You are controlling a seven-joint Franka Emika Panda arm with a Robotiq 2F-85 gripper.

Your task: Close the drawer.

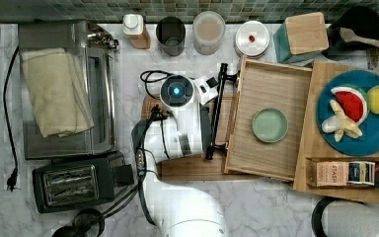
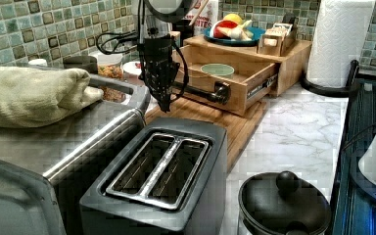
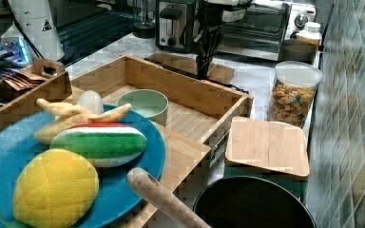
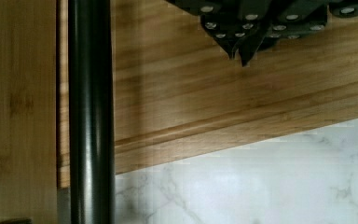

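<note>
Drawer (image 1: 269,84) stood pulled out, centre-right of top view. Gripper (image 4: 242,55), fingertips together, hung near handle bar (image 1: 216,112), not touching. Approach step; next: push bar toward stand.

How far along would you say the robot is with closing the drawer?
Nothing is done yet: the drawer stands pulled far out of the stand, the green bowl inside it. In hand: the gripper, fingers together, hangs beside the black handle bar without touching it. Left: pushing the front in.
</note>
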